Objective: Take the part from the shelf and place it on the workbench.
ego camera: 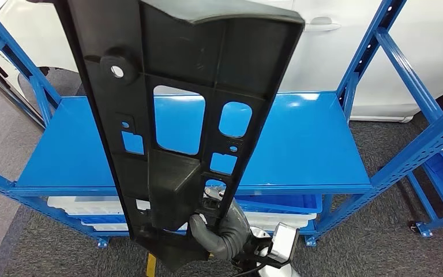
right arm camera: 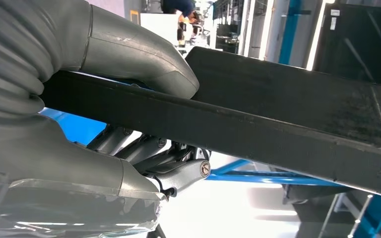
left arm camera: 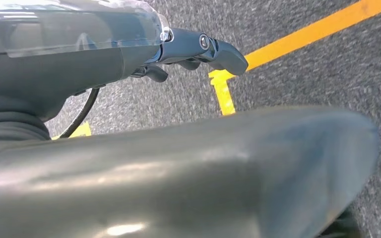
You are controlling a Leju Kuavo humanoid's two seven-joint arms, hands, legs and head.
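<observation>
1. Right hand (ego camera: 222, 228) grips black plastic panel (ego camera: 179, 115) at its lower end, thumb (right arm camera: 139, 54) on one face, fingers (right arm camera: 178, 171) beneath.
2. Panel upright, raised before blue shelf (ego camera: 317, 144).
3. Left hand (left arm camera: 198, 49) hangs over floor, fingers loosely apart, holding nothing.

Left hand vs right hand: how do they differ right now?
The right hand grips the black part near its lower end, thumb over one face and fingers under the other; the left hand holds nothing. The right hand is raised before the blue shelf; the left hand hangs over the grey floor.
</observation>
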